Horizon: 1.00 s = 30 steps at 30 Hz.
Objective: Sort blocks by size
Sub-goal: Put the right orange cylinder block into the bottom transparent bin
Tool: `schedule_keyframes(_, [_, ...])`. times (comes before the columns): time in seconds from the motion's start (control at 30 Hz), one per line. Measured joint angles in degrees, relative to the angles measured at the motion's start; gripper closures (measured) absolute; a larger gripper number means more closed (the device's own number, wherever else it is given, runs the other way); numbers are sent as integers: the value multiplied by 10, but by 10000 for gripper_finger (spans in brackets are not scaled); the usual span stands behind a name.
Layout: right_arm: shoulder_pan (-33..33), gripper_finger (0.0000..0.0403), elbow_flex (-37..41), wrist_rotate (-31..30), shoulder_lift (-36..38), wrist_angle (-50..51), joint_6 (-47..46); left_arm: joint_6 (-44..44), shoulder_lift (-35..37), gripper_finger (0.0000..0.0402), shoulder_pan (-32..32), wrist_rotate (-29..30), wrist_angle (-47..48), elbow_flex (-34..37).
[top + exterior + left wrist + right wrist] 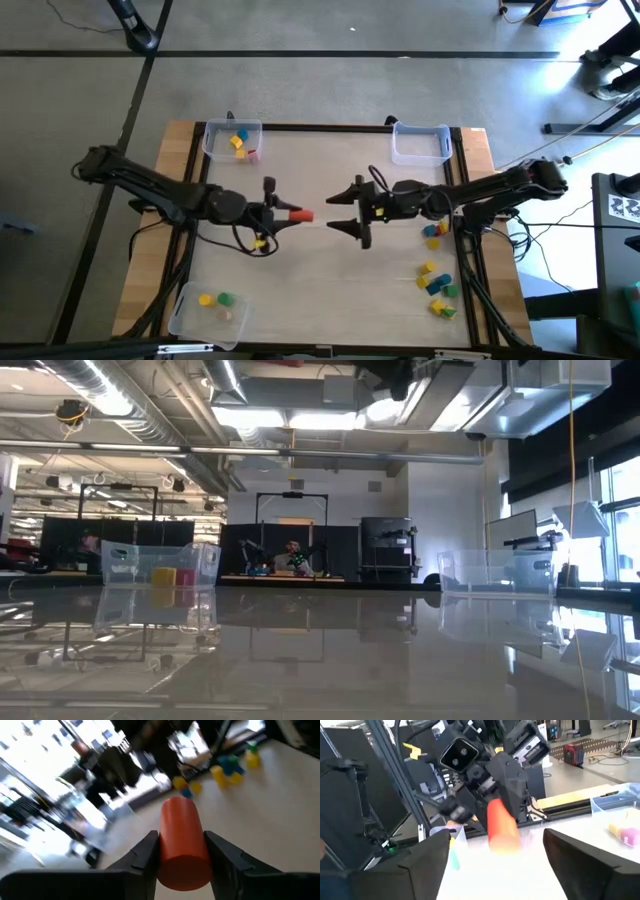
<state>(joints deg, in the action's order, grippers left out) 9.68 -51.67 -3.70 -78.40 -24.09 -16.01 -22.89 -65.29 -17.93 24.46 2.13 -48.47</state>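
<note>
An orange-red cylindrical block (300, 215) hangs above the table's middle, with my left gripper (288, 213) shut on it. My right gripper (343, 212) faces it from the right, open, its fingers (427, 862) spread wide on either side of the block's free end (502, 832) without touching it. Loose blocks in yellow, blue and green lie on the table at the right (438, 283), some more (435, 232) by the right arm. One yellow tag is on the left arm. My left gripper pinches the cylinder's curved sides (165, 855) between its two fingers (145, 852), near one end. The fingers come in about level from the table's left and lie along the cylinder, which sticks out ahead of them toward the right gripper, clear of the table.
Clear plastic trays stand at the far left (232, 140) with yellow and pink blocks, at the far right (420, 143), and at the near left corner (208, 310) with yellow and green blocks. Bare tabletop lies between the two arms.
</note>
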Motion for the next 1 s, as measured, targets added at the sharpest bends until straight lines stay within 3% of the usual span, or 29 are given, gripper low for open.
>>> schedule_keyframes(0.23, [1, 82, 0, -13, 6, 47, 0, 210, 9, 278, -69, -1, 314, -88])
schedule_keyframes(0.4, [1, 91, 0, -46, -15, 56, 0, 345, 9, 283, -128, -27, 436, -134])
schedule_keyframes(0.77, [1, 100, 0, -48, -53, 67, -58, 614, 3, 286, -277, -54, 458, -150])
schedule_keyframes(1.0, [16, 101, 0, -49, -93, 67, -111, 811, -50, 286, -379, -91, 473, -150])
